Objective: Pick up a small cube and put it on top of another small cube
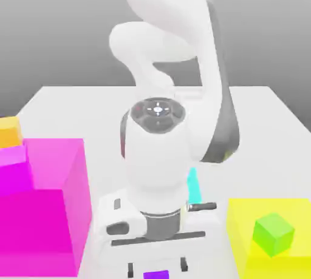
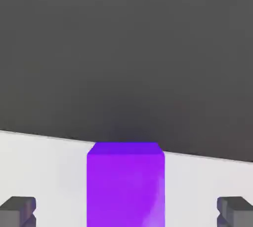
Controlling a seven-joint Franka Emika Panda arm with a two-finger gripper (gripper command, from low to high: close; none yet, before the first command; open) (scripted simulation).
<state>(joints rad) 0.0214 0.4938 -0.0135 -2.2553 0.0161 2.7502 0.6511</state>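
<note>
The small purple cube (image 1: 156,275) sits on the white table at the very front edge of the exterior view, right under my hand. In the hand view the cube (image 2: 125,186) stands between my two grey fingertips (image 2: 19,211), with wide gaps on both sides and no contact. My gripper (image 1: 156,267) is open, hanging straight down over the cube with one finger on each side of it. A small green cube (image 1: 273,233) rests on a big yellow block, and a small orange cube (image 1: 9,131) sits on top of the magenta blocks.
A big magenta block (image 1: 39,217) stands close on the exterior view's left, and a big yellow block (image 1: 249,247) close on its right. A cyan block (image 1: 192,184) shows behind the arm. The white table (image 1: 267,126) extends to the back.
</note>
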